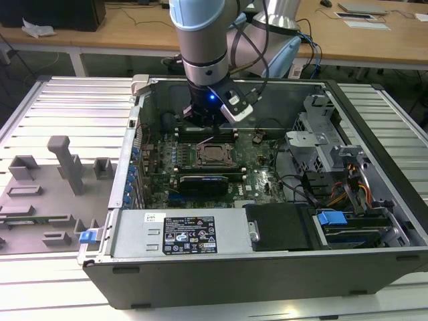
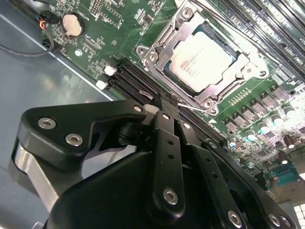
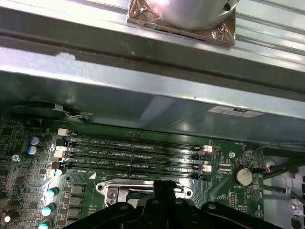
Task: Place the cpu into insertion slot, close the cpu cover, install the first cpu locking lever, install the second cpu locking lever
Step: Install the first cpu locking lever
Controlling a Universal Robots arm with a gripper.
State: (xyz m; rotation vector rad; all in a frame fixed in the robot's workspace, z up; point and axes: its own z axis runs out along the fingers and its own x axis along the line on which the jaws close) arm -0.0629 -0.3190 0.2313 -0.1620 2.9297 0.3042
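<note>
Inside the open case (image 1: 267, 284) — cpu (image 2: 200, 59) seated, gripper (image 2: 162, 101) beside.

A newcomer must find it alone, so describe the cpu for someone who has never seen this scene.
Look inside the open computer case at the green motherboard. Near its middle a square metal frame, the cpu cover, lies over the cpu. It is the flat, silvery square showing through the cut-out, unlike the long black memory slots beside it.
</note>
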